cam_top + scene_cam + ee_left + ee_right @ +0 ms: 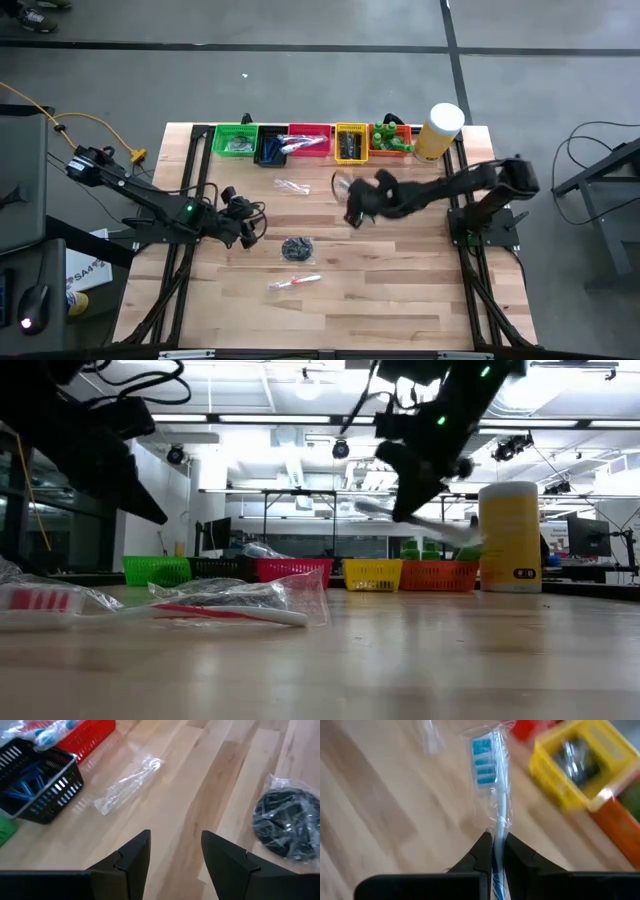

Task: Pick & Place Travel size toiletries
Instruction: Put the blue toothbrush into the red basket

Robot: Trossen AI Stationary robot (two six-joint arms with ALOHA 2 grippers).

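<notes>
My right gripper (pixel 356 207) (pixel 495 851) hangs over the table's middle, near the bins, shut on a blue-and-white toothbrush (pixel 490 775) in clear wrap. In the low view the toothbrush (pixel 372 508) is above the table. My left gripper (pixel 247 224) (pixel 175 855) is open above bare wood and touches nothing. A dark round disc (pixel 297 248) (pixel 287 822) in clear wrap lies beside it. A clear-wrapped piece (pixel 292 187) (pixel 127 785) lies farther off, toward the bins. A wrapped pink toothbrush (pixel 295 283) (pixel 235 612) lies flat near the front edge. My right gripper pinches the wrapped toothbrush by its handle (pixel 497 837) between the two fingers. The fingers lie along the handle, and the bristle head (pixel 482 760) points away past the fingertips. The toothbrush is lifted clear of the table.
A row of bins stands along the far edge: green (pixel 236 140), black (pixel 270 147) with blue razors, red (pixel 309 140), yellow (pixel 350 143) (pixel 580 765), orange (pixel 392 140) with green bottles. A pale-yellow cylinder (pixel 440 130) (pixel 510 535) stands at the row's right end. There is bare wood at the front right.
</notes>
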